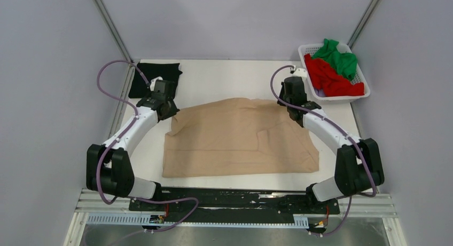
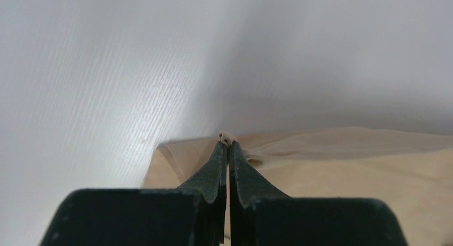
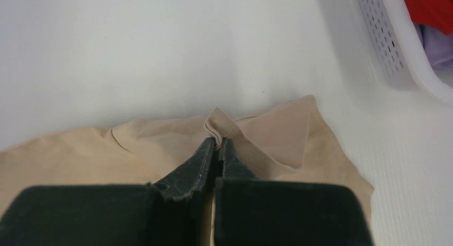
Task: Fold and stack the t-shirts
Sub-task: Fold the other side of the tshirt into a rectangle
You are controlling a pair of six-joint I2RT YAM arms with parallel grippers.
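The beige t-shirt (image 1: 235, 139) lies spread across the middle of the white table. My left gripper (image 1: 172, 113) is shut on its far left corner; the left wrist view shows a pinch of beige cloth (image 2: 226, 137) at the fingertips of that gripper (image 2: 228, 145). My right gripper (image 1: 291, 113) is shut on the shirt's far right edge, with a fold of cloth (image 3: 216, 124) between the tips of the gripper (image 3: 217, 142). The black t-shirt (image 1: 155, 78) lies folded at the far left. The red t-shirt (image 1: 331, 78) and green t-shirt (image 1: 337, 56) lie in the basket.
A white slatted basket (image 1: 354, 98) stands at the far right corner, its wall showing in the right wrist view (image 3: 395, 48). Grey walls enclose the table on three sides. A black rail runs along the near edge (image 1: 235, 195).
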